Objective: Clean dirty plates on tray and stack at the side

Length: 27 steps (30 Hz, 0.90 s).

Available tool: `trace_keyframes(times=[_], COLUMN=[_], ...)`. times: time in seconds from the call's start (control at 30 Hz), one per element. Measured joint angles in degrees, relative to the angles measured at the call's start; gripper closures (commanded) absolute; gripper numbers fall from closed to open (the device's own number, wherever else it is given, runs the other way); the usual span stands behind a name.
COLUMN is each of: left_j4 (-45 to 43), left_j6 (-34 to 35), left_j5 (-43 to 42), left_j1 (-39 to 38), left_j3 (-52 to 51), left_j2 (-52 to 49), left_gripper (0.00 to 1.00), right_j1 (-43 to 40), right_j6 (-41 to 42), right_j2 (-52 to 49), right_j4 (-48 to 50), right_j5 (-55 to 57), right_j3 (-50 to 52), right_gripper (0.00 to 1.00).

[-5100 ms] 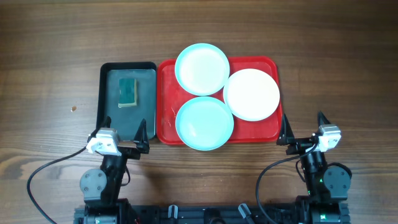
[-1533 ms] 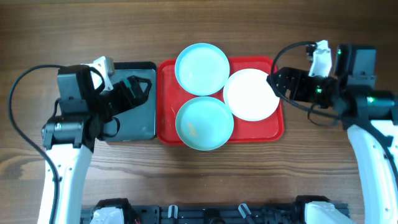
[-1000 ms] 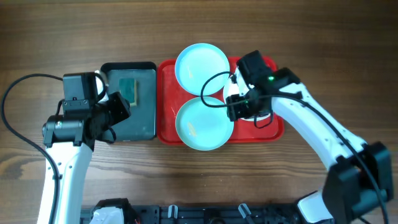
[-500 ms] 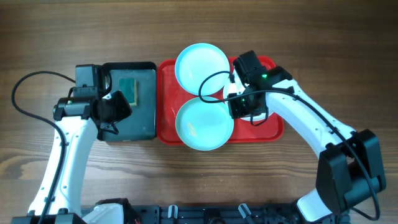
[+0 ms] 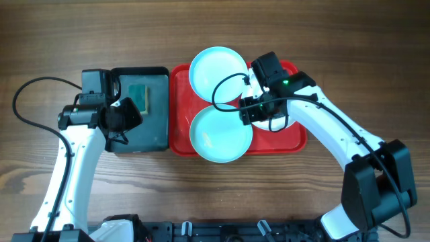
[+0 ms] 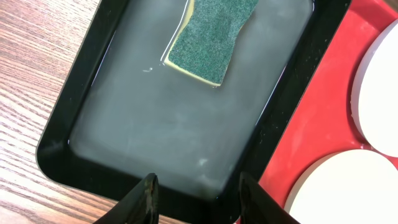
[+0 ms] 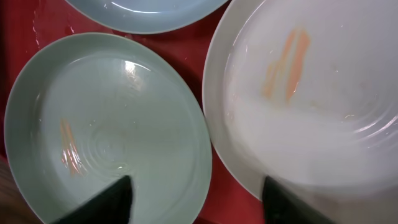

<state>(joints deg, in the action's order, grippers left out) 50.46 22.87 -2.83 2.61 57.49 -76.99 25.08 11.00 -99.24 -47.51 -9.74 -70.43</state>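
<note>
The red tray (image 5: 179, 101) holds three plates. A turquoise plate (image 5: 218, 74) lies at the back and another turquoise plate (image 5: 220, 133) at the front, with an orange smear. The white plate (image 7: 311, 93), also smeared orange, lies to the right, mostly hidden under my right arm in the overhead view. My right gripper (image 5: 252, 114) (image 7: 199, 202) hovers open over the gap where the front turquoise plate (image 7: 106, 130) meets the white one, holding nothing. My left gripper (image 5: 124, 117) (image 6: 200, 199) stands open over the near rim of the black tray (image 6: 155, 137).
A green sponge (image 5: 139, 97) (image 6: 211, 40) lies at the back of the wet black tray (image 5: 151, 131), which sits against the red tray's left side. Bare wooden table (image 5: 336, 40) surrounds both trays.
My right gripper has shifted slightly left toward the front turquoise plate and its jaws have narrowed. The left arm has held still over the last half second.
</note>
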Motion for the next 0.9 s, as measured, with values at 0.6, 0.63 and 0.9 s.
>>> trace_keyframes(times=[0.6, 0.63, 0.9], left_j4=[-0.94, -0.98, -1.2], left_j6=[0.17, 0.15, 0.15], left_j5=[0.0, 0.0, 0.0], left_j1=[0.0, 0.0, 0.0], left_j3=[0.0, 0.0, 0.0], left_j2=[0.0, 0.0, 0.0], left_gripper=[0.55, 0.55, 0.54], right_j1=[0.0, 0.0, 0.0], right_j6=[3.37, 4.04, 6.19], right_j2=[-0.15, -0.15, -0.2], right_j4=[2.38, 2.64, 8.63], right_j5=[-0.22, -0.22, -0.04], right_j3=[7.23, 7.48, 11.98], right_gripper=[0.64, 0.69, 0.79])
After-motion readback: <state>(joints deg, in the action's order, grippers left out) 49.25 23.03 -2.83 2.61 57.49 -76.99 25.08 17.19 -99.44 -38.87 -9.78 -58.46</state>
